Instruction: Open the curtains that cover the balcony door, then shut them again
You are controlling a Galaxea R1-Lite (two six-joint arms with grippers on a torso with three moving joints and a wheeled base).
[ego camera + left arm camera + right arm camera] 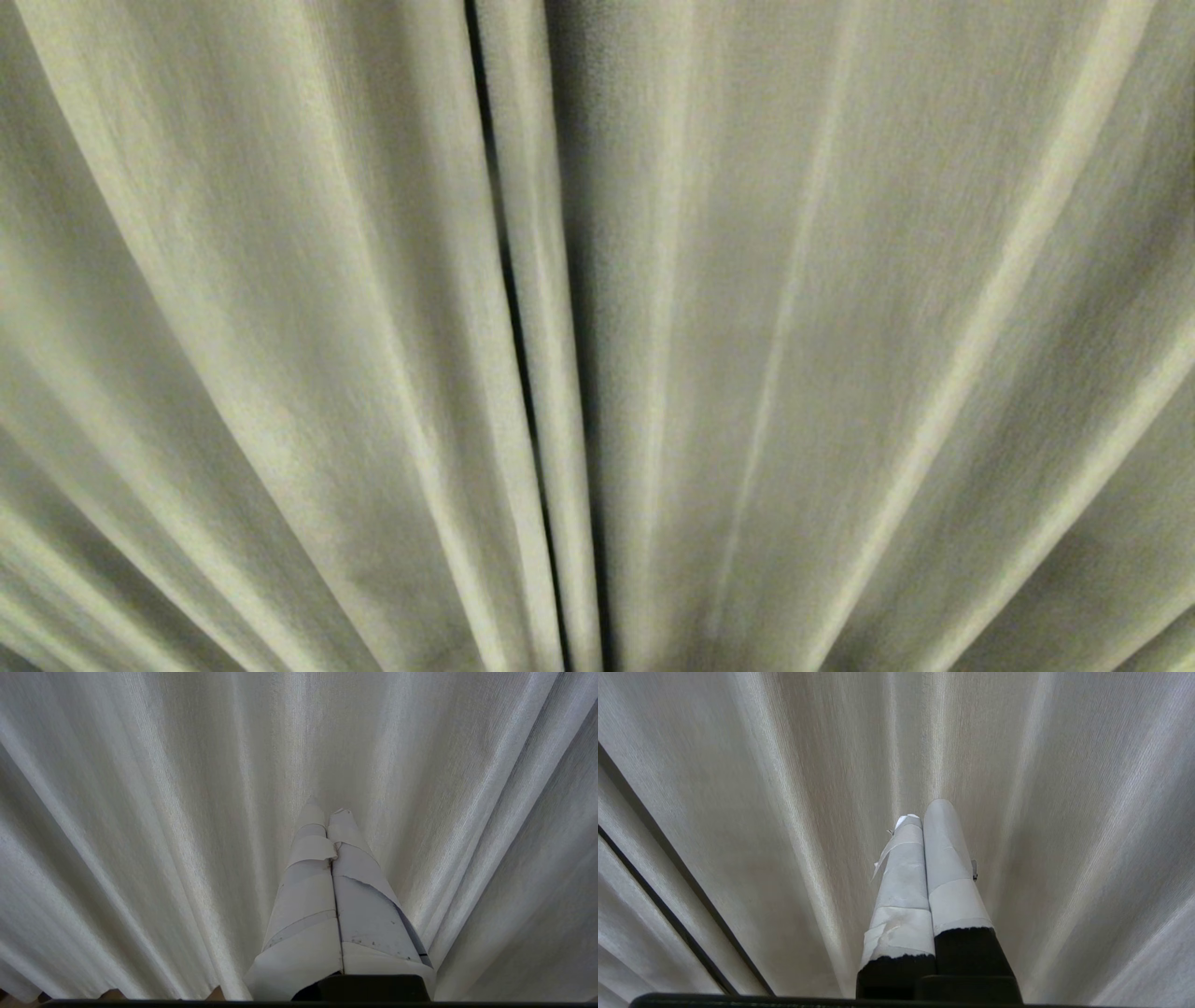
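the curtains [280, 355] are seen to fill the whole head view: cream-white fabric with long pleats that converge toward the lower edge. a narrow dark slit is noted just left of centre, where two panel edges meet, running from top to bottom. no arm is seen in the head view.

left wrist view: the left hand [325, 812] is seen pointing at the pleated curtains [140, 835], its two fingers [308, 896] wrapped in pale tape and pressed together along their length. nothing is held between them. the tips are seen close to the fabric; contact cannot be told. a ragged lower hem of the fabric is visible at one edge of this view.

right wrist view: the right hand [924, 812] is likewise seen aimed at the curtains [1041, 835], fingers [901, 896] taped pale over black bases and closed together, nothing gripped. contact with the fabric cannot be told here either. a dark narrow gap between fabric edges is seen off to one side of the hand, well apart from the fingertips.

the balcony door is fully hidden behind the drawn fabric in all three views.
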